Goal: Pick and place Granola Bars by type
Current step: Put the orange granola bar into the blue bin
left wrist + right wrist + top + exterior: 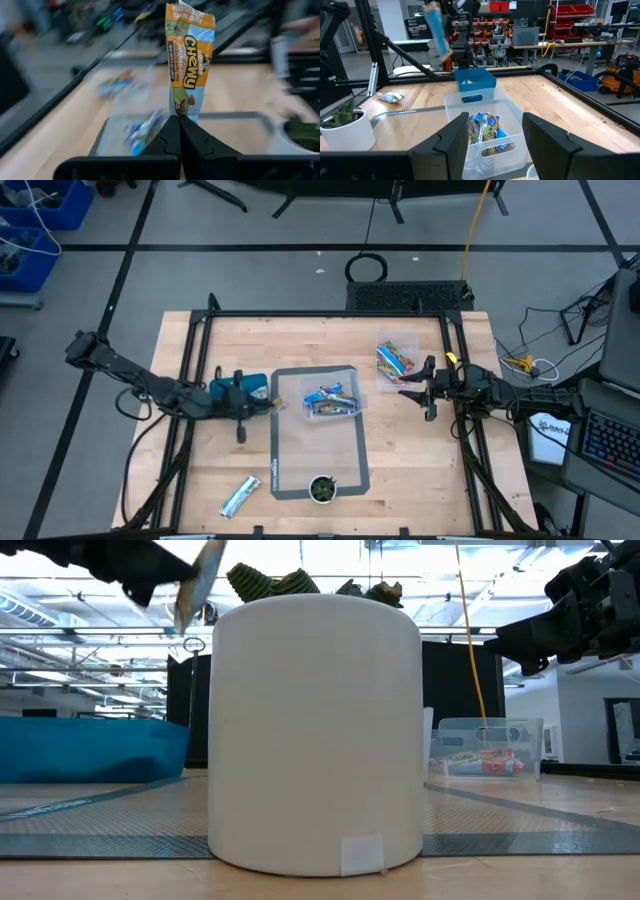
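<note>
Orange-and-blue wrapped granola bar (189, 60) is gripped upright in the left claw (178, 131), above the desk (420, 470) at the grey mat's (350, 450) left edge.
The left arm is stretched high toward the clear plastic bin (335, 398) of blue-wrapped bars; the right claw (496, 142), fingers spread and empty, is held beside the second clear bin (397, 358). A silvery bar (239, 496) lies near the front-left corner of the desk.
</note>
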### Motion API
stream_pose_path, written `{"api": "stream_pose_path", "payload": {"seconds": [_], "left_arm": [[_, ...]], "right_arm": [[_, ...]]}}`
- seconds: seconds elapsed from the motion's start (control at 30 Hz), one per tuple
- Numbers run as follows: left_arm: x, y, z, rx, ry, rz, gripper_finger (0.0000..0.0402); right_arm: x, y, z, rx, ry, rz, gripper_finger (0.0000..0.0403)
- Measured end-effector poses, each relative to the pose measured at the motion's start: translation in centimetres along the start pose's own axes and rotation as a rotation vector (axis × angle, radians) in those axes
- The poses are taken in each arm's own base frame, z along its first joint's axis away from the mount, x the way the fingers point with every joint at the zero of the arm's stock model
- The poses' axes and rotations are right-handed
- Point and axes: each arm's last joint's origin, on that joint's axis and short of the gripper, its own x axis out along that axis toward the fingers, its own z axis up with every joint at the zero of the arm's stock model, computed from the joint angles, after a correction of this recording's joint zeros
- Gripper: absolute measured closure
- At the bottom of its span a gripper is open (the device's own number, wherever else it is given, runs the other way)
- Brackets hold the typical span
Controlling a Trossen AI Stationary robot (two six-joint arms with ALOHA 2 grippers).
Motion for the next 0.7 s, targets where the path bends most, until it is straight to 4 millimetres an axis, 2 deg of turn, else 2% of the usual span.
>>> {"api": "stream_pose_path", "payload": {"seconds": [0.37, 0.57, 0.7], "left_arm": [[-0.9, -1.0, -1.0, 0.171, -0.301, -0.531, 0.0401], [-1.0, -1.6, -0.6, 0.078, -0.359, -0.727, 0.0401], [-1.3, -2.1, -0.3, 0.08, -0.418, -0.861, 0.0401]], "right_arm": [[0.0, 0.0, 0.0, 0.0, 0.0, 0.0, 0.0227], [0.0, 0.0, 0.0, 0.0, 0.0, 0.0, 0.0227], [0.0, 0.0, 0.0, 0.0, 0.0, 0.0, 0.0227]]}}
